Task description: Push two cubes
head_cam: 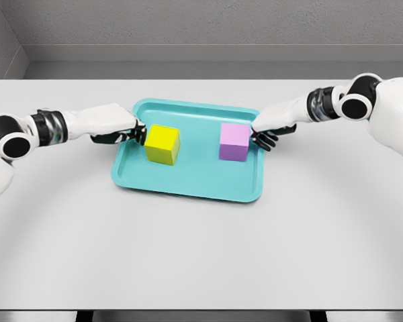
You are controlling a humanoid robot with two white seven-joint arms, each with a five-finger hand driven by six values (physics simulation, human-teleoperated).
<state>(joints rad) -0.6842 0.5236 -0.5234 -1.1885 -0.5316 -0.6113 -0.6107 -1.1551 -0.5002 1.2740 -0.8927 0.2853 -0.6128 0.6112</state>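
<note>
Left hand (pixel 124 132): you see its dark fingers (pixel 136 134) drawn close together and only slightly curled, tips reaching over the tray's left rim and meeting, or all but meeting, the left face of the yellow cube (pixel 162 143). They wrap around nothing. Right hand (pixel 269 131): its fingers (pixel 263 140) are likewise held narrow and extended, tips at the right face of the pink cube (pixel 234 141); whether they press it or stop just short you cannot tell.

Between the two sets of fingertips the cubes sit side by side but apart, a strip of bare tray floor separating them. Each cube is equal-sided, so it has no long axis; each rests flat, upright, its front face turned roughly toward you, the yellow one skewed slightly.

Both cubes stand in the rear half of the teal tray (pixel 188 184), which lies on the pale grey table (pixel 201 255). The white forearms run outward from the fingers to the left and right picture edges.
</note>
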